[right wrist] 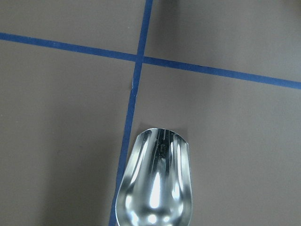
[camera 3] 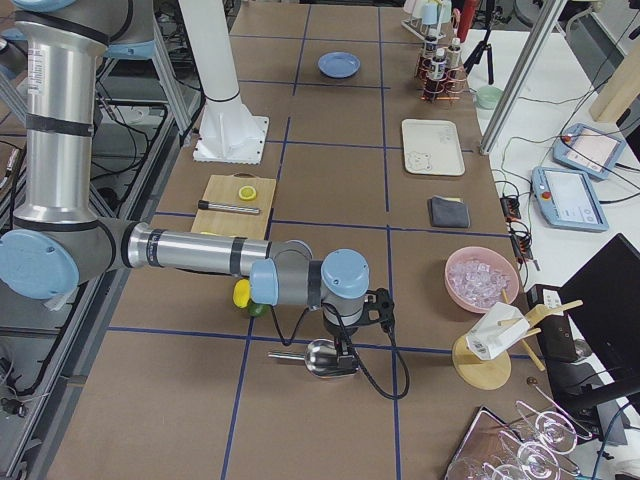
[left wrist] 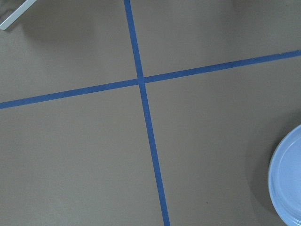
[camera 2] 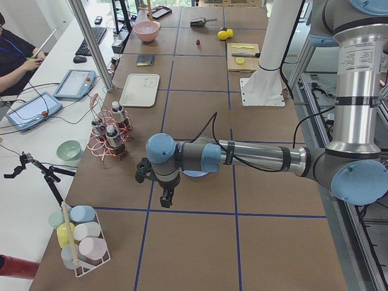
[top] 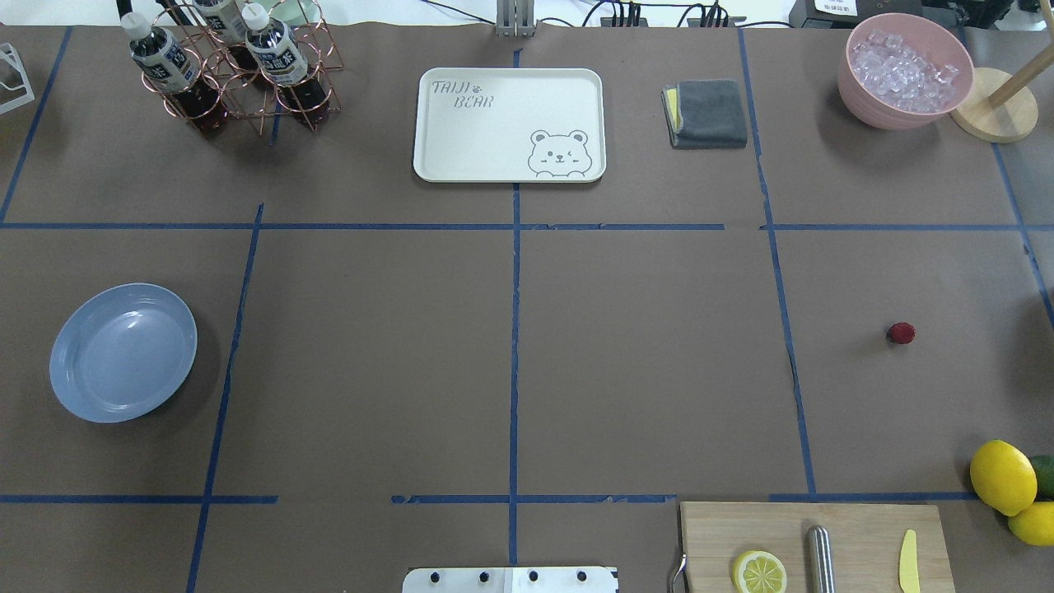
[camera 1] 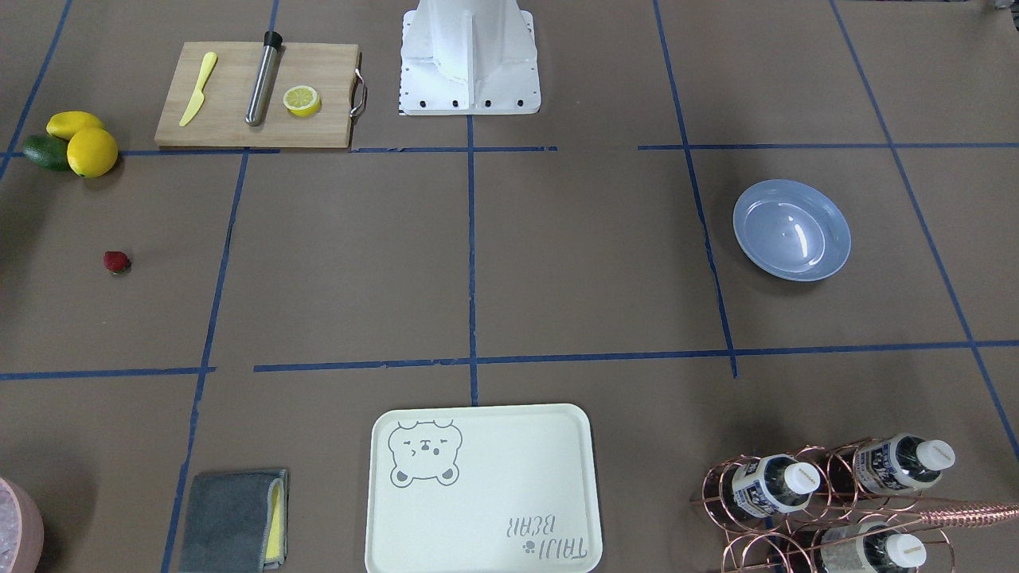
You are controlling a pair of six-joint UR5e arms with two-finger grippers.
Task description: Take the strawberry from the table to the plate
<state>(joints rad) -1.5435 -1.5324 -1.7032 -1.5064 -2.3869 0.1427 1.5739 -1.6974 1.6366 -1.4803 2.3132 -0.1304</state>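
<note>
The strawberry lies alone on the brown table, on the robot's right side; in the left side view the strawberry is a far red speck. The light-blue plate sits with nothing in it on the robot's left side, and its rim shows in the left wrist view. My left gripper hangs high beside the plate. My right gripper hovers over a metal scoop. For both I cannot tell whether they are open or shut.
A cutting board holds a lemon slice, a steel rod and a yellow knife. Lemons lie beside it. A bear tray, grey cloth, bottle rack and ice bowl line the far edge. The scoop lies below the right wrist.
</note>
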